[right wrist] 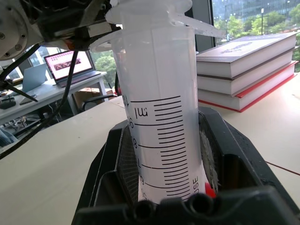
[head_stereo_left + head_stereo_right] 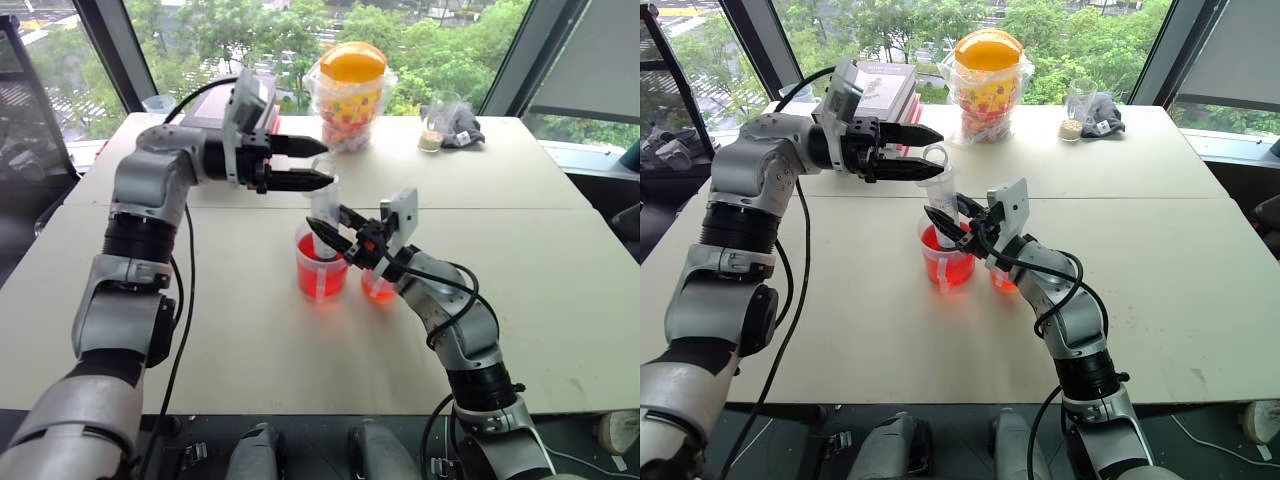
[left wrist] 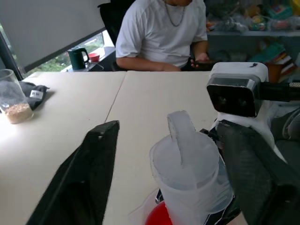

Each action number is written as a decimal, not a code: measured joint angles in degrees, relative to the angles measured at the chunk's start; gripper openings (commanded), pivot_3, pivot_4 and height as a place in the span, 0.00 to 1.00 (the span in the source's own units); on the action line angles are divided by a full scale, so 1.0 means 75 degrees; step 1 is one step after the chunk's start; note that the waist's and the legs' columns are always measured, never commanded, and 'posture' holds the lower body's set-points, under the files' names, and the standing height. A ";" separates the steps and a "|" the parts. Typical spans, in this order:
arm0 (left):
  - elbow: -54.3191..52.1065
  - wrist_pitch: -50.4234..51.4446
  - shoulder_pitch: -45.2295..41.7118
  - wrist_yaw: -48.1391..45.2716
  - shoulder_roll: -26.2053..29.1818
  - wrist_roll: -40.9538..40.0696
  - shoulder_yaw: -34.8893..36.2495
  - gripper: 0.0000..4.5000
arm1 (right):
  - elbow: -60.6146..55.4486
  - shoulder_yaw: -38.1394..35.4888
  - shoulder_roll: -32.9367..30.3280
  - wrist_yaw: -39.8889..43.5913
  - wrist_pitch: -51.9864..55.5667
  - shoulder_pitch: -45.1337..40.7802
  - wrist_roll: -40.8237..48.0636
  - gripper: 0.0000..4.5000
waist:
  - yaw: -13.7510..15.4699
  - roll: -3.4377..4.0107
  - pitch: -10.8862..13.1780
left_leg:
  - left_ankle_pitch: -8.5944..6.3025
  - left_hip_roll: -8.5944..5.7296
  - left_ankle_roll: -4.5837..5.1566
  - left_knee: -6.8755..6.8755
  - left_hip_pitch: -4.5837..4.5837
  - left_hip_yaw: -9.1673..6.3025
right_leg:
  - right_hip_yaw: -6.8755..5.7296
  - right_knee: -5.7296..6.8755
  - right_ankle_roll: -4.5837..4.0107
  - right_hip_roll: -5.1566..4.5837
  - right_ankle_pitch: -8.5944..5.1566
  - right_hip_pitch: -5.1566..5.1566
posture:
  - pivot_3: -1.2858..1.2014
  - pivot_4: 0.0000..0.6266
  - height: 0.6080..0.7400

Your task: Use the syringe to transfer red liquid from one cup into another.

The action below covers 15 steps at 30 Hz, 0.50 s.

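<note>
The draw looks about to begin. The right gripper (image 2: 326, 232) has its jaws clamped on the syringe (image 2: 324, 205), which stands upright with its tip in the larger cup (image 2: 322, 278) of red liquid. A smaller cup (image 2: 378, 287) stands just beside it at three o'clock. The left gripper (image 2: 324, 163), reaching in from nine o'clock, holds its jaws wide either side of the plunger's loop (image 3: 180, 136) — gripping nothing. Next, I'd judge, it must close on that loop and pull straight up. The barrel is translucent plastic with black printed graduations — the cups thin and clear, the desk (image 2: 250, 340) smooth and pale.
</note>
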 measured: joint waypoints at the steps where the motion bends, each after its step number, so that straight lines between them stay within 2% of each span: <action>1: -0.0100 0.0085 0.0070 0.0021 -0.0009 -0.0050 0.0000 0.40 | 0.0007 -0.0001 -0.0007 -0.0005 0.0000 -0.0002 -0.0017 0.32 | 0.0000 0.0000 0.0000 | 0.0000 0.0000 0.0000 0.0000 0.0000 -0.0001 | 0.0000 0.0000 0.0000 0.0000 0.0000 0.0000 | 0.52 0.24 1.00; 2: -0.0188 0.0170 0.0126 0.0044 -0.0010 -0.0062 0.0000 0.27 | 0.0034 -0.0001 -0.0011 -0.0009 0.0000 -0.0002 -0.0038 0.32 | 0.0000 0.0000 0.0000 | 0.0000 0.0000 0.0000 0.0000 0.0000 0.0000 | 0.0000 0.0000 0.0000 0.0000 0.0000 0.0000 | 0.52 0.24 1.00; 4: -0.0396 0.0326 0.0232 0.0105 -0.0024 -0.0096 0.0001 0.07 | 0.0085 0.0000 -0.0012 -0.0001 0.0000 -0.0002 -0.0074 0.32 | -0.0002 0.0000 0.0000 | 0.0000 0.0000 -0.0001 0.0000 0.0000 -0.0001 | 0.0000 0.0001 0.0000 0.0000 0.0000 -0.0001 | 0.52 0.24 1.00; 5: -0.0460 0.0423 0.0269 0.0124 -0.0032 -0.0149 0.0002 0.02 | 0.0087 0.0001 -0.0015 0.0000 0.0000 -0.0002 -0.0098 0.32 | 0.0000 0.0000 0.0000 | 0.0001 0.0000 -0.0001 0.0000 0.0001 -0.0001 | 0.0000 0.0002 0.0000 0.0000 0.0000 0.0000 | 0.52 0.24 1.00; 15: -0.0414 0.0580 0.0222 0.0368 -0.0143 -0.0201 0.0054 0.02 | 0.0075 -0.0026 -0.0083 0.0016 0.0067 -0.0050 -0.0104 0.32 | 0.0005 0.0000 0.0000 | 0.0001 -0.0001 -0.0001 0.0000 0.0001 -0.0001 | 0.0000 0.0002 0.0000 0.0000 0.0000 0.0001 | 0.52 0.24 1.00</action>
